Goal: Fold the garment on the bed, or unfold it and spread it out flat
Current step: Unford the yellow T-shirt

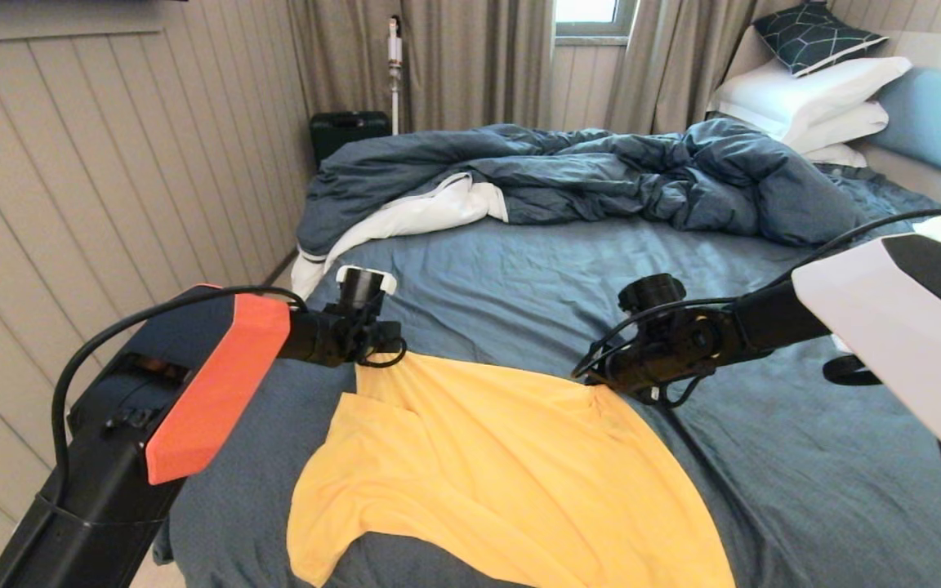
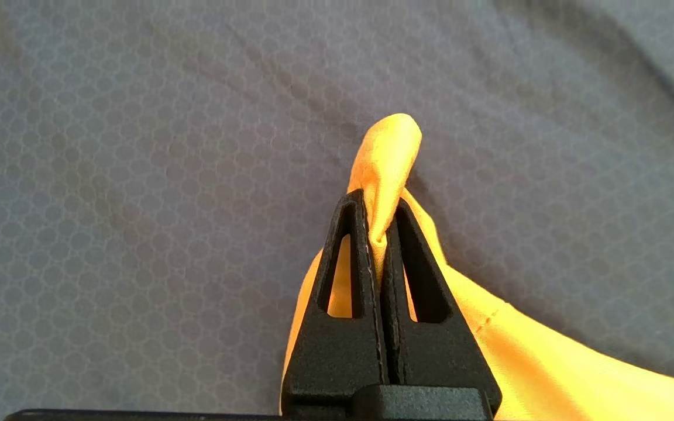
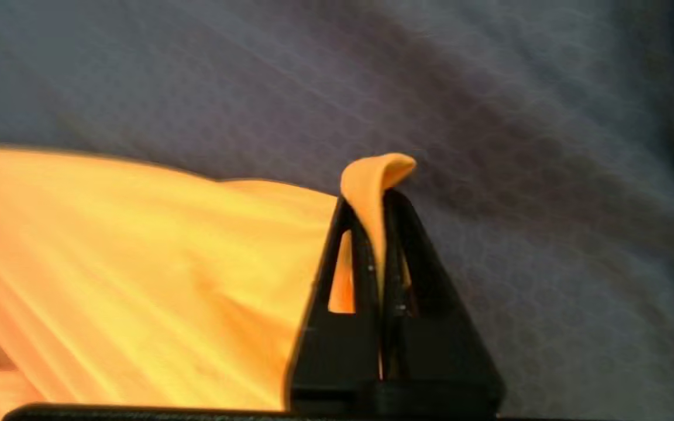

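Left hand is pinched tight on one far corner of the yellow T-shirt. Right hand pinches the other far corner the same way. Both corners are lifted a little off the bed. From the hands, the shirt spreads back toward the bed's near edge.

Soft cloth against matt black plastic.
The garment is thin, smooth yellow-orange fabric with a slight sheen; the bed sheet is matt slate-blue cloth printed with a faint honeycomb pattern, creased; the fingers pinching it look like matt, faintly grainy black plastic.
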